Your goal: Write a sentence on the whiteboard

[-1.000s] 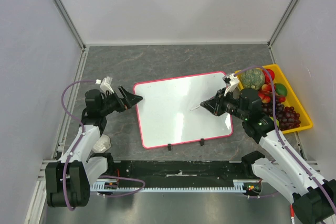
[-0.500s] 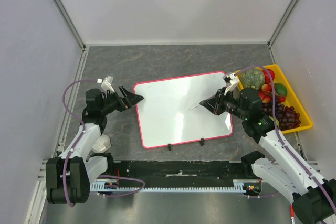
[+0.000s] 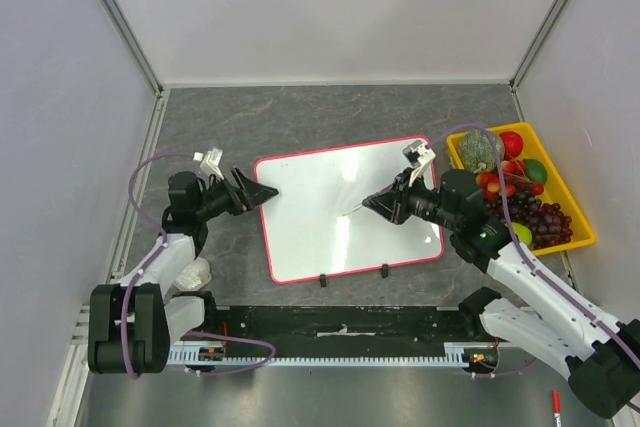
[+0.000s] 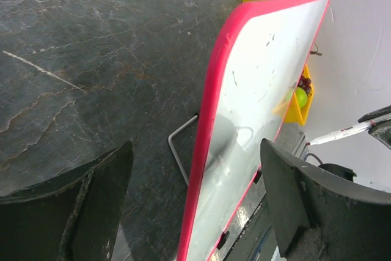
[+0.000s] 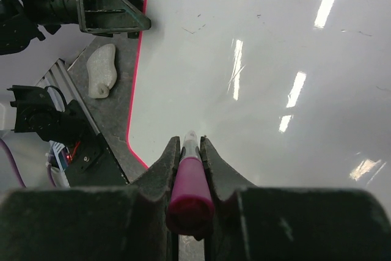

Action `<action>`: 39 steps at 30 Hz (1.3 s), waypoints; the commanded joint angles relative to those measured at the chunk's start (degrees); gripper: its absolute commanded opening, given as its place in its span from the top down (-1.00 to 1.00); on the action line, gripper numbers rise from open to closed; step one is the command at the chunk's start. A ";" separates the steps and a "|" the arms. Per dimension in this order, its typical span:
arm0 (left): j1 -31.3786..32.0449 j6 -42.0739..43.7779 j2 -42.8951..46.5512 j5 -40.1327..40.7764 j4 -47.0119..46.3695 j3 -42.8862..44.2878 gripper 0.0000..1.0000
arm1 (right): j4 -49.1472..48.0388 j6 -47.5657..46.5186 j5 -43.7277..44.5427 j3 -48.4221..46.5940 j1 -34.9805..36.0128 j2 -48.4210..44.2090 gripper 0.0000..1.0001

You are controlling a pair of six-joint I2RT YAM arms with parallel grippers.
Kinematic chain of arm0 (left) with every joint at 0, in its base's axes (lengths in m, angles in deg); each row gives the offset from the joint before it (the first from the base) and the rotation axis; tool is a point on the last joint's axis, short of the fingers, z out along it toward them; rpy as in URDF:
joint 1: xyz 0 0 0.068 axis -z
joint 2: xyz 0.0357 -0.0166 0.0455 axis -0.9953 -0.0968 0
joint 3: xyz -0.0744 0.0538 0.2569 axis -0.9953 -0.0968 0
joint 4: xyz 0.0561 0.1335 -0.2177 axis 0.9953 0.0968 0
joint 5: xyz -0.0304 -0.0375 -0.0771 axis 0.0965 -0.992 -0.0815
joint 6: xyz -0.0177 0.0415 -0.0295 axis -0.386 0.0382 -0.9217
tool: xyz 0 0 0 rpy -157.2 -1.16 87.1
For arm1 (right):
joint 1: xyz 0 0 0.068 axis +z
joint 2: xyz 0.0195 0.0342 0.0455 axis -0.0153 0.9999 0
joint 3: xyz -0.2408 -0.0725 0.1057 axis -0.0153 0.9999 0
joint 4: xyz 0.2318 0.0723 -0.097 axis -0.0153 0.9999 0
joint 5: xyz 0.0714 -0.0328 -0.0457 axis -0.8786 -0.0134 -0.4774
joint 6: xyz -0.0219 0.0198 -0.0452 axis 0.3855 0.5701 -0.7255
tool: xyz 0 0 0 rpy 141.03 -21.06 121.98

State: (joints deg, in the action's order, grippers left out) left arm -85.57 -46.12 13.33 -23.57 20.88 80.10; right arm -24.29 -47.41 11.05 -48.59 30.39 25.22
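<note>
seemingly astride whiteboard (image 3: 330, 182) edge, left jaws wide; right jaws tight on marker (image 5: 190, 178)

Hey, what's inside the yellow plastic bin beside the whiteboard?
The yellow plastic bin holds fruit: a bumpy green round piece, a shiny red ball, a smooth green piece and dark purple grapes. The black-and-white right arm covers its near left part, so anything there is hidden.

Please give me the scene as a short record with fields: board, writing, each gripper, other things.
board: whiteboard, pink rim, between the two arms
writing: no sentence yet, only faint specks
right gripper: shut on the marker, tip aimed over the board's middle
left gripper: open, jaws astride the board's left edge
other: yellow tray holding fruit, right of the board
</note>
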 commanded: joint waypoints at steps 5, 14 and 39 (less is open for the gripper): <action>3.67 -3.10 -3.06 -4.60 -16.85 -4.06 -0.75 | -9.08 2.51 2.54 -3.73 3.01 3.83 1.00; 5.52 -2.06 -8.51 -6.80 -22.41 -4.94 -0.51 | -8.99 2.77 3.43 -4.79 4.15 5.23 1.00; 6.22 -3.28 -17.23 -15.59 -40.96 -9.43 0.58 | -12.59 0.67 9.05 -9.01 8.46 10.86 1.00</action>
State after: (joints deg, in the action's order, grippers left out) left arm -79.54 -50.19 -3.89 -37.49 -15.24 72.10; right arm -32.38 -45.20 17.06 -54.21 37.69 35.51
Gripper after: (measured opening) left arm 0.290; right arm 0.182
